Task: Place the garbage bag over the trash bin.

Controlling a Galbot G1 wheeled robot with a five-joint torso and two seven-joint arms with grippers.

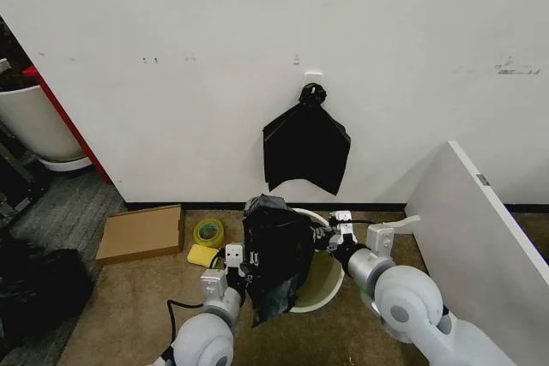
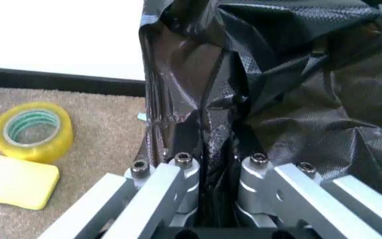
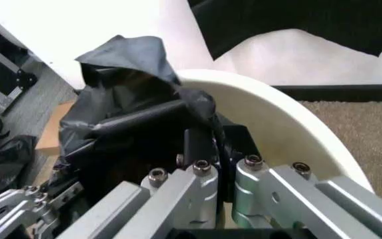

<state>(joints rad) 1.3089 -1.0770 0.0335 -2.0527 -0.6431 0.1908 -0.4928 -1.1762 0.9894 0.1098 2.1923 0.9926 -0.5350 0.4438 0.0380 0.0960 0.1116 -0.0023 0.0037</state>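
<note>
The black glossy garbage bag [image 1: 274, 256] hangs crumpled over the left part of the white trash bin [image 1: 330, 279], whose right rim stays bare. My left gripper [image 1: 244, 256] is shut on the bag's left edge; the left wrist view shows bag plastic [image 2: 277, 74] pinched in that gripper [image 2: 218, 167]. On the bag's right edge my right gripper [image 1: 322, 236] is shut, just inside the bin's rim [image 3: 280, 122]. The right wrist view has a black fold [image 3: 131, 99] caught in this gripper [image 3: 221, 169].
A knotted black bundle of bags [image 1: 306, 147] hangs on the wall behind the bin. A tape roll [image 1: 208, 231], a yellow sponge [image 1: 202, 255] and a flat cardboard box [image 1: 141, 233] lie on the carpet to the left. A white board [image 1: 480, 229] leans at the right.
</note>
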